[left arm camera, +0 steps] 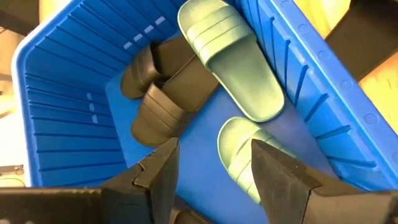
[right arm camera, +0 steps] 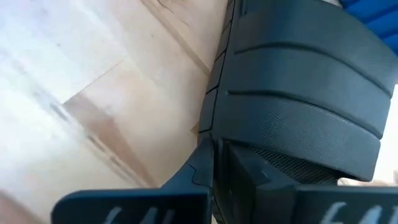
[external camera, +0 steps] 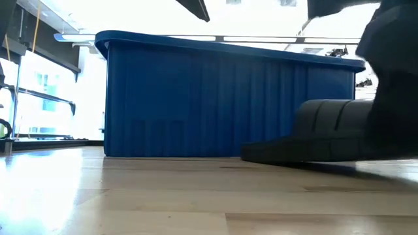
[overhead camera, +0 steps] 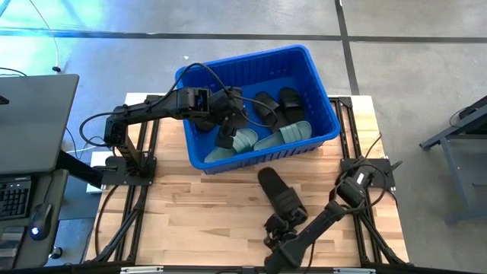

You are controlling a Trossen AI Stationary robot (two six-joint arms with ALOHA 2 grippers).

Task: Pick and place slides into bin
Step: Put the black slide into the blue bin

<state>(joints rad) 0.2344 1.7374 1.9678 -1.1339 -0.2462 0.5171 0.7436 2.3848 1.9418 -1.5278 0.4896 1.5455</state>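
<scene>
Right gripper (overhead camera: 283,222) closes at the matte black ribbed-strap slide (overhead camera: 279,194) on the wooden table (overhead camera: 190,221) for transfer into the bright blue plastic bin (overhead camera: 323,95), where the left gripper (left arm camera: 211,165) hangs released.

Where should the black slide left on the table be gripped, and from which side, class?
Grip the black slide by the side edge at its ribbed strap, coming down from above. It lies flat, sole down, on the table in front of the bin, so the strap arches up as its highest part and probably gives the fingers a side edge to close on. The right gripper is already beside it.
</scene>
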